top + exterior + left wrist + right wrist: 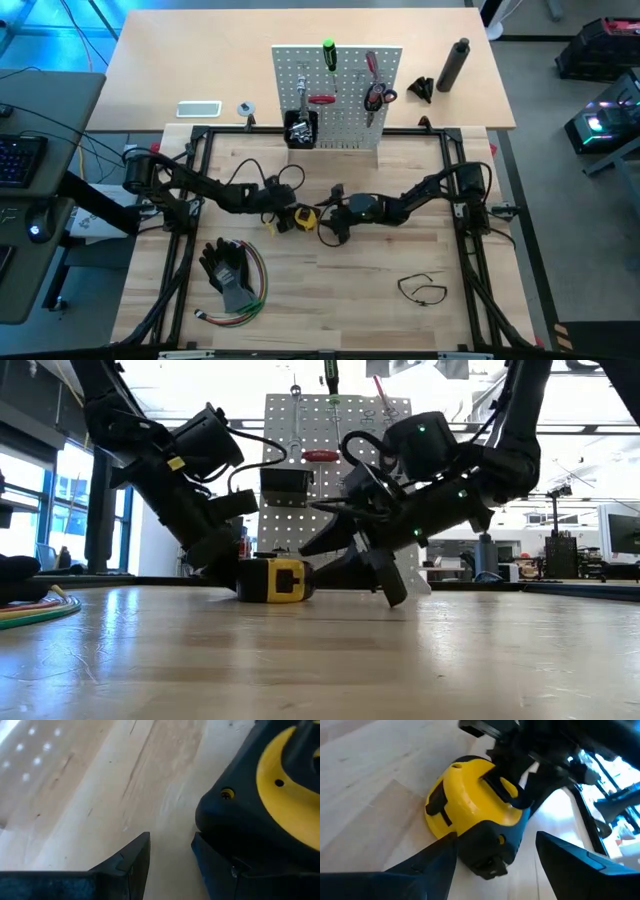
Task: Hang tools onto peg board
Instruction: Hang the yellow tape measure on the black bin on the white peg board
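Note:
A yellow and black tape measure (301, 216) rests on the wooden table in front of the peg board (340, 110). My left gripper (170, 840) stands open at the tape's left side, slanting down, with only bare table between its fingers. From the right, my right gripper (495, 840) is open, and the tape's black end (487, 852) lies in the gap between its fingers. On the board hang a green-handled screwdriver (328, 55), a red-handled tool (322, 99) and red-handled scissors (377, 95). A pair of black-framed glasses (422, 290) lies flat on the table at the near right. My left gripper has one fingertip (215, 857) against the tape measure's black casing corner (220, 815), coming from the table's left and slanting down. Nothing is pinched. The tape sits on the table. My right gripper's fingers flank the tape's black end; I cannot tell whether they touch it.
Black gloves (228, 268) and a bundle of coloured wires (245, 305) lie at the near left. A small black bin (300, 128) hangs on the board's front. To the board's right stands a dark bottle (455, 62), and to its left lies a phone (199, 109).

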### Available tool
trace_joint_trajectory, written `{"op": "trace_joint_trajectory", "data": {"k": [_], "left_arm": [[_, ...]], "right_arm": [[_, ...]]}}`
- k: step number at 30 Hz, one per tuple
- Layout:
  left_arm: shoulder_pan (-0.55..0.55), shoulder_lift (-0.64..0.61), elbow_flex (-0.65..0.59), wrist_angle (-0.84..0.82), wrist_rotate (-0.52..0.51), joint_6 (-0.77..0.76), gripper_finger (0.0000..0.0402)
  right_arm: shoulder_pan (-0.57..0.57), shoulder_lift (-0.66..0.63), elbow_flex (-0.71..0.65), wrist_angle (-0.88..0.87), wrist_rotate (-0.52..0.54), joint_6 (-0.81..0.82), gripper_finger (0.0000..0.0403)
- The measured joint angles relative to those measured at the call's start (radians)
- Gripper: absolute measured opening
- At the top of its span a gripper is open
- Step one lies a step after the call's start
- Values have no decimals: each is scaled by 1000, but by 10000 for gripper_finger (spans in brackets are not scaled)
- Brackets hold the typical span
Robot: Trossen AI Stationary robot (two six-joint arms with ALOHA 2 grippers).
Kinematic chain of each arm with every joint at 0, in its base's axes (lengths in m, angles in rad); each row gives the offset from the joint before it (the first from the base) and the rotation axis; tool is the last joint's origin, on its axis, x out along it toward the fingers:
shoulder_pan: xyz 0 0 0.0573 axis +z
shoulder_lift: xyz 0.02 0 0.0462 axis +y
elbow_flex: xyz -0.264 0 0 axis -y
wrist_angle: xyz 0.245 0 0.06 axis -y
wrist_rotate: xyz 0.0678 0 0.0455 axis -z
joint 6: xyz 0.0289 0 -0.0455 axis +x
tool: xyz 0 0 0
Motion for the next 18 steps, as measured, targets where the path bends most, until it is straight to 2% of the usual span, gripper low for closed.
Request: {"op": "trace_joint_trajectory", "data": {"k": [5,9,18], "left_arm": [[25,2,-2,38,68,2,154],[38,2,-3,50,95,2,154],[40,2,-5,68,110,-2,154]], "right_arm": [[1,2,55,-111,-51,-22,264],[2,30,102,-188,-45,-17,264],[-4,83,141,-163,-30,135,264]]}}
